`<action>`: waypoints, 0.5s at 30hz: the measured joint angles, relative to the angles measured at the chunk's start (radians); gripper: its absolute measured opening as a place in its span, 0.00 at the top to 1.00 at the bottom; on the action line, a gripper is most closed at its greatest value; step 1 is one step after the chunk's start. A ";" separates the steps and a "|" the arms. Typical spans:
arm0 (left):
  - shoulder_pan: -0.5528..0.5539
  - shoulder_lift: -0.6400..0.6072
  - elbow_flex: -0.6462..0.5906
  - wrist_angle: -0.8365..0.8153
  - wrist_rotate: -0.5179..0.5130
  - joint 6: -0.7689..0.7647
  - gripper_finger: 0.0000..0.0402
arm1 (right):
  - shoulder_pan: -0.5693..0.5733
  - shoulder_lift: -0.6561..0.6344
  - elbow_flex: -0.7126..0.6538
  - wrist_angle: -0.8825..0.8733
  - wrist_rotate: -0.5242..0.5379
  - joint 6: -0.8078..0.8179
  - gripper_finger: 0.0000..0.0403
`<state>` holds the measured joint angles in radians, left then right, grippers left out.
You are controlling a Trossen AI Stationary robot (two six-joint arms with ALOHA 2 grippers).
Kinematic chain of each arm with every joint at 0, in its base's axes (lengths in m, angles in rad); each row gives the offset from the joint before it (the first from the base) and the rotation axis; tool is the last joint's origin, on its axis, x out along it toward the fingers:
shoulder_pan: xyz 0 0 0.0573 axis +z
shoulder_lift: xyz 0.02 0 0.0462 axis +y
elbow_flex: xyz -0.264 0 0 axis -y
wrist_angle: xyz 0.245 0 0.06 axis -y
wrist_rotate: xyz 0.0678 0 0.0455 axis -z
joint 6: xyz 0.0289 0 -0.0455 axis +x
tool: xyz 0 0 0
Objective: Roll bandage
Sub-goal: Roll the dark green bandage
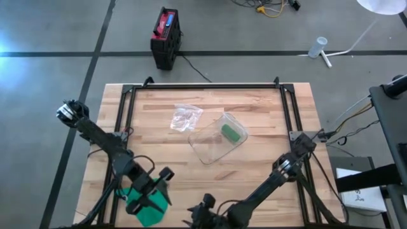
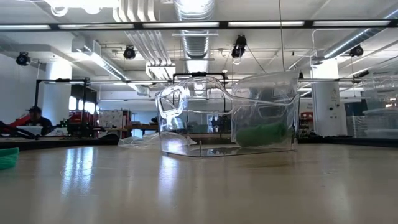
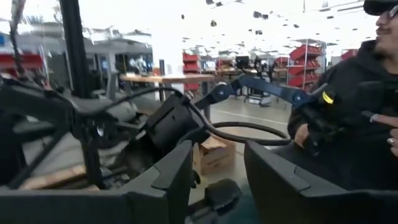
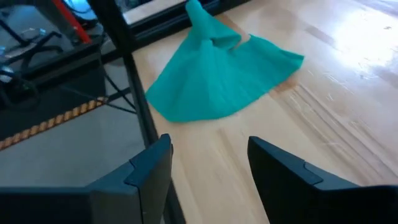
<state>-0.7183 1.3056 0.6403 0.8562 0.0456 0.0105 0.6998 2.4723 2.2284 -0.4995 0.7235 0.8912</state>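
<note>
**Both arms low at the near edge, green bandage loose at seven o'clock**

My left arm reaches from its base at nine o'clock diagonally down toward seven o'clock, elbow bent, wrist tipped over the near corner of the counter (image 1: 267,159). My left gripper (image 1: 154,191) hangs right above the green bandage (image 1: 149,207); its fingers (image 3: 171,177) stand parted with a gap between them, and I cannot tell whether they touch the cloth. The bandage lies spread and crumpled in a fan shape at the counter's near left corner, unrolled.

At the counter's centre sits a clear plastic container (image 1: 216,141) with a green roll (image 1: 230,133) inside it, and just beside it toward eleven o'clock lies a crumpled clear plastic bag (image 1: 185,117).

My right arm runs from its base at three o'clock down along a long slant to six o'clock, stretched low over the near edge. My right gripper (image 1: 202,215) points toward the bandage, near it but apart, fingers (image 4: 149,171) spread and holding nothing.

A person in a dark hoodie (image 3: 348,118) stands on the near side of the counter.
</note>
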 joint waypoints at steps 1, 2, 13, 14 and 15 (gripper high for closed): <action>-0.005 0.000 0.000 -0.011 -0.001 -0.015 0.66 | 0.000 0.021 0.038 -0.036 0.005 0.007 0.49; -0.012 0.000 0.000 -0.022 -0.001 -0.032 0.66 | 0.001 0.043 0.075 -0.060 0.007 0.011 0.49; -0.211 0.025 -0.012 -0.075 -0.260 -0.109 0.67 | 0.022 0.062 0.121 -0.120 0.064 0.002 0.49; -0.234 0.035 -0.013 -0.079 -0.303 -0.117 0.66 | 0.023 0.057 0.121 -0.139 0.083 -0.007 0.49; -0.254 0.043 -0.014 -0.087 -0.349 -0.125 0.65 | 0.023 0.048 0.121 -0.150 0.099 -0.013 0.49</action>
<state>-0.9725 1.3483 0.6264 0.7697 -0.3039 -0.1144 0.7224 2.5204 2.3489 -0.6496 0.8224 0.8779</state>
